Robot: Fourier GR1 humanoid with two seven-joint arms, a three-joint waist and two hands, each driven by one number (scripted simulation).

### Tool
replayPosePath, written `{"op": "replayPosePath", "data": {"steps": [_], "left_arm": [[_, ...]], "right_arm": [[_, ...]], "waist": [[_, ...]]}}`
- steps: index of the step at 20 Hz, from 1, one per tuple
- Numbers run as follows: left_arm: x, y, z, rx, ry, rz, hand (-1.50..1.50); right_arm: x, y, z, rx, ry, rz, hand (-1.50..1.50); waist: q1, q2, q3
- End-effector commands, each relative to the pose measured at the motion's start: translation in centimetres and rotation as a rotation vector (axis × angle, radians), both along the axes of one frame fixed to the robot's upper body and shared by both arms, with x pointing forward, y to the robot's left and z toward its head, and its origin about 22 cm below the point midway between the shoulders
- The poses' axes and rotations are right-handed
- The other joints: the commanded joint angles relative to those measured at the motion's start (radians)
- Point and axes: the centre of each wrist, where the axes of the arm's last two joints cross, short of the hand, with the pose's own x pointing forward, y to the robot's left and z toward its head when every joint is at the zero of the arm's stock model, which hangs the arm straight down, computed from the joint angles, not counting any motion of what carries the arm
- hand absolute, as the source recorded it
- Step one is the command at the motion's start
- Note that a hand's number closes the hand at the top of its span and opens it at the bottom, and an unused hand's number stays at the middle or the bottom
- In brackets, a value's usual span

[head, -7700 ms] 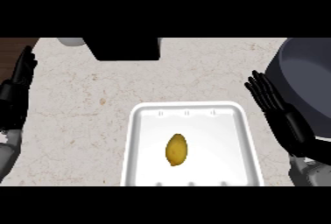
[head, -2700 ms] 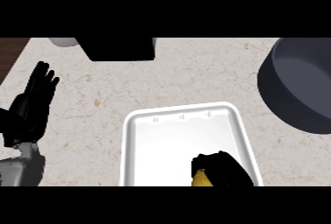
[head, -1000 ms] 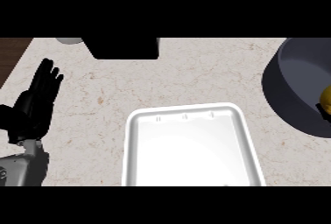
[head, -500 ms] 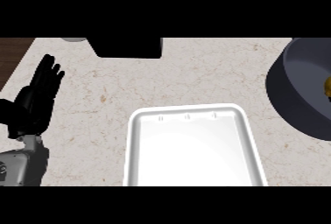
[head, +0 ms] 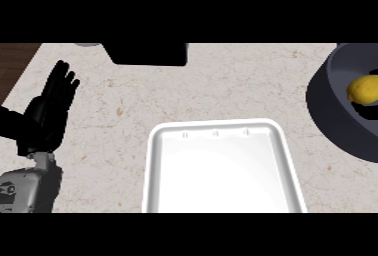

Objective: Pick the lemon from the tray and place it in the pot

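One lemon [head: 363,90] is all we find of the task's thing, and it is inside the pot [head: 336,112] at the right edge of our view. We see it as a bright yellow, rounded shape with a smooth, evenly lit skin, a little paler on its upper side. It is at the right robot hand, over the pot's dark inner floor, close to the right border, which cuts off part of the pot. We cannot tell whether the lemon touches the pot's wall.

The pot is dark grey and round, with a thick rim curving down its left side, and it stands on the speckled beige tabletop [head: 192,95].

Near the middle of our view lies the white tray [head: 159,165], a rectangle with rounded corners and a raised rim; three short marks line its far wall. Its lower end runs out of view. The tray and the pot stand apart, with a strip of tabletop between them.

At the left we see the left robot hand [head: 50,107], black, resting with its fingers straight and spread upward, holding nothing, above its grey forearm [head: 26,187]. The right robot hand, also black, shows only in part, beside the lemon.

A black box [head: 148,52] sits at the far edge of the tabletop.
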Motion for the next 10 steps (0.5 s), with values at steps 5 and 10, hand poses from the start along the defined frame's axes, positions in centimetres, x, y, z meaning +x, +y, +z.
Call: {"op": "replayPosePath", "data": {"steps": [5,10], "left_arm": [[0.8,0.5,0.6,0.002,-0.002,-0.011,0.00],[-0.4,0.8,0.8,0.000,-0.001,0.005,0.00]], "right_arm": [[0.5,-1.0,-1.7,0.275,0.087,0.144,-1.50],[1.5,-0.5,-0.9,0.501,-0.090,0.229,-1.50]], "waist": [[0.005,0.005,0.002],[0.005,-0.004,0.002]]}}
